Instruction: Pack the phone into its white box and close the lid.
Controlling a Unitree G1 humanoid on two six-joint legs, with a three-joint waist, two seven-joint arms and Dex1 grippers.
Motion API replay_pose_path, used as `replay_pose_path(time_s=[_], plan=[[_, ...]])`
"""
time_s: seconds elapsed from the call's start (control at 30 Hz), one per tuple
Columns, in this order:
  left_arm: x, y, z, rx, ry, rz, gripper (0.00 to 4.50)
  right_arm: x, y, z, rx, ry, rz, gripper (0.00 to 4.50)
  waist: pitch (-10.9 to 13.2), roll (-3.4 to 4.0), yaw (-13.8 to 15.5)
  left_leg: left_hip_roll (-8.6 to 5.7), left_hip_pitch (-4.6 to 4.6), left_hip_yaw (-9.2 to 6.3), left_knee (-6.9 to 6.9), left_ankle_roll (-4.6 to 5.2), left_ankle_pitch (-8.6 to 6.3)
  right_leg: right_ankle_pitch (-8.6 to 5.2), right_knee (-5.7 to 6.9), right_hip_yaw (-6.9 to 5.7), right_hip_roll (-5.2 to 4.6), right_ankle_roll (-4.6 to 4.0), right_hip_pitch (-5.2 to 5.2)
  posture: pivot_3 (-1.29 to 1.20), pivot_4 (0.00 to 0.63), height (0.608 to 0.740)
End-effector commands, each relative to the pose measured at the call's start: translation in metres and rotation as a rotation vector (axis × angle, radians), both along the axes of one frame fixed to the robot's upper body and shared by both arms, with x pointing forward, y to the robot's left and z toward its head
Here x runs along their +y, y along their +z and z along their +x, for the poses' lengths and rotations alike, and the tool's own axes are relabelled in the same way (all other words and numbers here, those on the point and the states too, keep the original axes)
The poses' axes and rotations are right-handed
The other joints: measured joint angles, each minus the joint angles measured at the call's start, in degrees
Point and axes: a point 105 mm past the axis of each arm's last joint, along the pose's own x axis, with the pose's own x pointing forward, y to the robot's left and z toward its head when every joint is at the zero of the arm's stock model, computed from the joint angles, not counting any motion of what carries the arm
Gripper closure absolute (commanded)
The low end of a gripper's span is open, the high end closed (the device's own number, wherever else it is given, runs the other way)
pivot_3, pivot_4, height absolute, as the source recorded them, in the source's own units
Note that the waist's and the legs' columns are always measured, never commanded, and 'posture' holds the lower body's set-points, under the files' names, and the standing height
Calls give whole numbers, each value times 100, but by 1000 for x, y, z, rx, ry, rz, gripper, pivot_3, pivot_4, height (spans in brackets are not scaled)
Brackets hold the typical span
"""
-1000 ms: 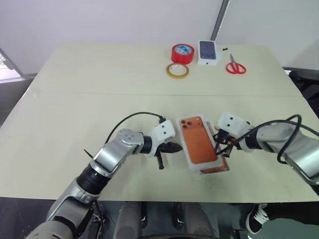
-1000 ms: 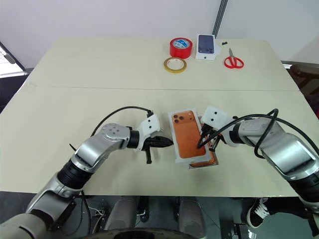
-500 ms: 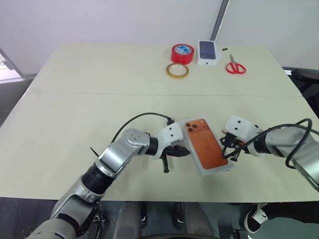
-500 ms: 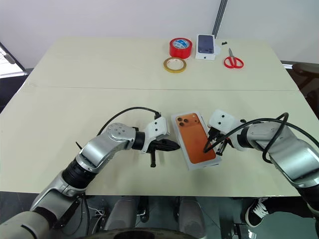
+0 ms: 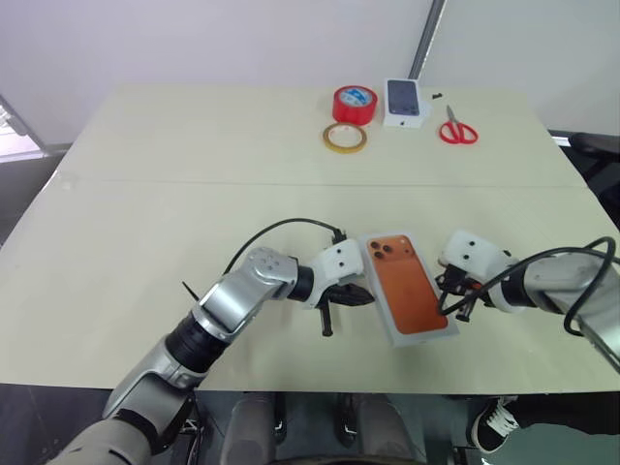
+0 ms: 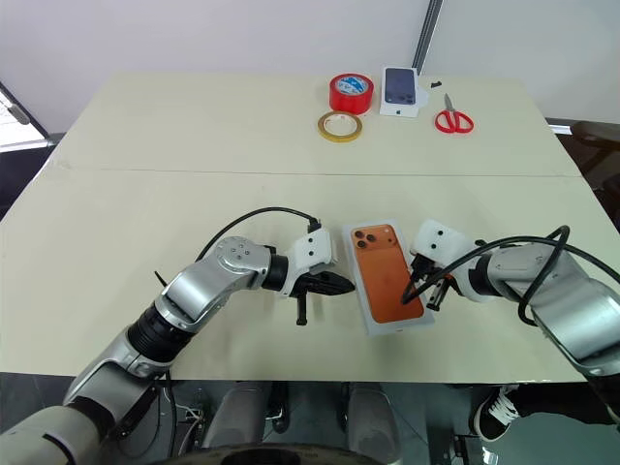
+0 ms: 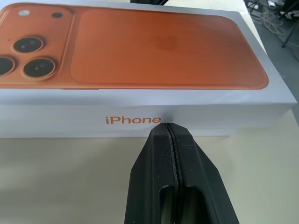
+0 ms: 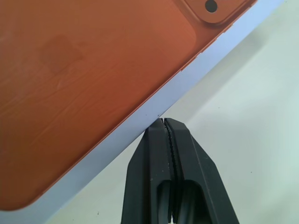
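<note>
White lid (image 5: 410, 288) down on the box, closed empty left claw (image 5: 369, 299) and right claw (image 5: 448, 307) touching opposite sides.

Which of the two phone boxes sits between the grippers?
The larger white box whose lid shows an orange phone, on the near half of the table. The small white box printed with a dark phone lies far off, between the red tape and the scissors.

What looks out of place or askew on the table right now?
Only the box lies skewed to the table's front edge. Both shut grippers, left and right, meet its long sides.
</note>
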Motion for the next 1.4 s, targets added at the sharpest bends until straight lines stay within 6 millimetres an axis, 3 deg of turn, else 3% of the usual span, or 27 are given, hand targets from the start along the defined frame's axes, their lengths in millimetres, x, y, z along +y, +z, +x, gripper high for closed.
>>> replay_pose_path(time_s=[0.03,0.8,1.4], plan=[[-4,18,4,-60,-10,-53,4500,14,7,-4,-31,65,18,4474,0,0,-1,0,0,0,0,0,0,0,0,0,0,0,0,0,150,740],[-14,22,7,-63,3,-89,4500,0,8,9,-67,-5,4,4474,0,0,-1,-1,2,0,3,0,0,0,1,0,1,0,3,0,150,740],[-5,10,8,-27,22,-50,4500,0,1,8,-49,-3,4,4474,0,0,0,-1,2,-1,3,0,0,0,2,0,1,1,3,0,150,740]])
